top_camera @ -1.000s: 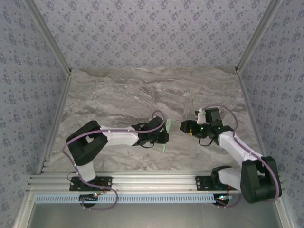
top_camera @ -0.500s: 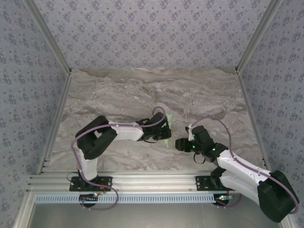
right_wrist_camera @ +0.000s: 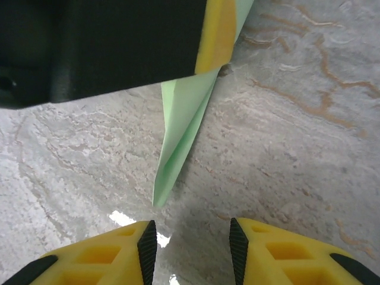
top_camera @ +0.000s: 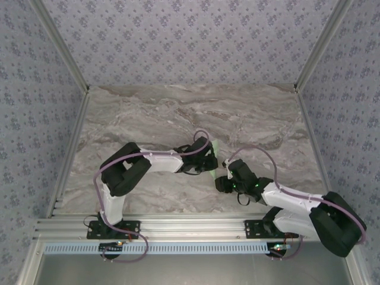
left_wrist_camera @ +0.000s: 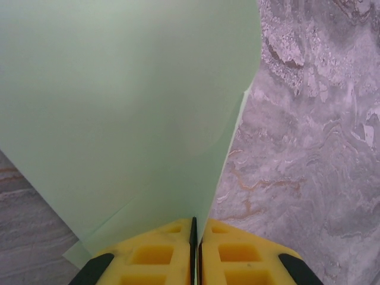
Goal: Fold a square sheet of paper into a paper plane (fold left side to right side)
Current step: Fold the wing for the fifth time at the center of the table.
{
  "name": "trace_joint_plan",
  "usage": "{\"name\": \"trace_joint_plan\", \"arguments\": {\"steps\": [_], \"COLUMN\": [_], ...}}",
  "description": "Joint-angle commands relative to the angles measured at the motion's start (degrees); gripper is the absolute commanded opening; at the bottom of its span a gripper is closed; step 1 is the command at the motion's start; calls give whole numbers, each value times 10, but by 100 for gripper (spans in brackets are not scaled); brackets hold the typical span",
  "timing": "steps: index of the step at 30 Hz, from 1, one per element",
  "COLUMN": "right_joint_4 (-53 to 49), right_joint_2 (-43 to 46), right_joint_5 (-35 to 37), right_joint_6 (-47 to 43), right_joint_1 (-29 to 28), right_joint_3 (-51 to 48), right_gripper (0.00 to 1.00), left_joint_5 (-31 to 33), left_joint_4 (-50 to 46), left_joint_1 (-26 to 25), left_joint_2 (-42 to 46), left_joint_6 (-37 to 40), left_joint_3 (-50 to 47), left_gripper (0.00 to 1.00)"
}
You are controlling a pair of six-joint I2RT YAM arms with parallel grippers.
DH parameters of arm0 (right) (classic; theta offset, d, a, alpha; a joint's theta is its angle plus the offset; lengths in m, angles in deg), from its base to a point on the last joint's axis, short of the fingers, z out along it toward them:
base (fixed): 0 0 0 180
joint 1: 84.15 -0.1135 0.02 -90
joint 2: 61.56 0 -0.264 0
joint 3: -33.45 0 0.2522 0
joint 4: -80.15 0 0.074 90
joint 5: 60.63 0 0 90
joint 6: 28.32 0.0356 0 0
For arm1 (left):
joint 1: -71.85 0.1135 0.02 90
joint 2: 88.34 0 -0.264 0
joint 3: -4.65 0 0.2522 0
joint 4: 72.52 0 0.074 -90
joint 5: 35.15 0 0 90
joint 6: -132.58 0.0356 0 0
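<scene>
Grey marbled tabletop runs between patterned walls, and near its front middle the sheet of paper is lifted off the surface. The paper is already doubled over. Two layers show from the left wrist, their edges not quite matched. From the right wrist it hangs as a narrow gaping V with its tip just above the table.

The left claw is clamped on the paper's edge, fingers pressed together with the layers between them. The right claw sits just beside and below the hanging tip, fingers apart and holding nothing.

I judge the left-to-right fold to be mid-way: folded over, not creased. Next, the free corner needs catching and aligning, then the paper laying flat for pressing.
</scene>
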Motion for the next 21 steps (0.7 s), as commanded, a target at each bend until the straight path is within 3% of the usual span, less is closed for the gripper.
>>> {"name": "trace_joint_plan", "arguments": {"steps": [1,14,21], "right_joint_4": [28,47,98], "right_joint_2": [-24,-35,2], "right_joint_5": [11,23,-21], "right_joint_6": [-21,-26,-22], "right_joint_1": [-5,-2,35], "right_joint_3": [28,34,-8], "right_gripper": [37,31,30], "left_joint_5": [-8,-16,-28], "left_joint_4": [-12,-13,2], "left_joint_1": [6,8,17], "left_joint_2": [-13,-20,-21], "left_joint_6": [-7,-12,-31], "left_joint_3": [18,22,14], "left_gripper": [10,10,10]}}
